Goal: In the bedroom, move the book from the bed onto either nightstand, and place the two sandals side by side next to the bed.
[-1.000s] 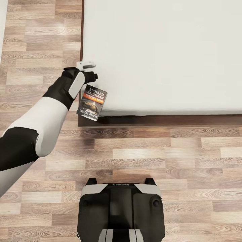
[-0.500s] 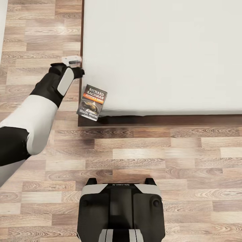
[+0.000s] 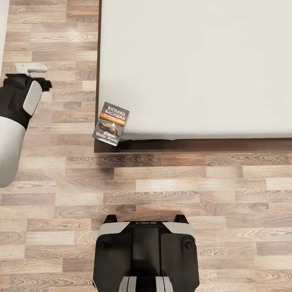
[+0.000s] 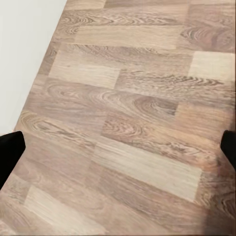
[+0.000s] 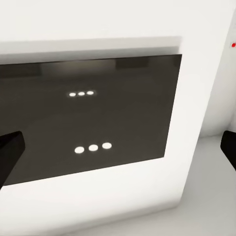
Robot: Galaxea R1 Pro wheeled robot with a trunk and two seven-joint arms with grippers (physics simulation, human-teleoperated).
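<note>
The bed (image 3: 194,65) is the largest thing here, with its grey mattress and dark brown frame over the wood plank floor (image 3: 170,182). The book (image 3: 111,123) lies on the near left corner of the bed, with part of it hanging over the mattress edge, so I judge the first step is not done: the book must yet be lifted and carried to a nightstand, and both sandals must be set beside the bed. The left gripper (image 3: 30,68) hangs over the floor, well apart from the bed and from the book. Its two fingertips stand spread wide in the left wrist view, holding nothing. The right gripper (image 5: 118,147) is likewise spread, facing a dark glossy panel (image 5: 88,113).
</note>
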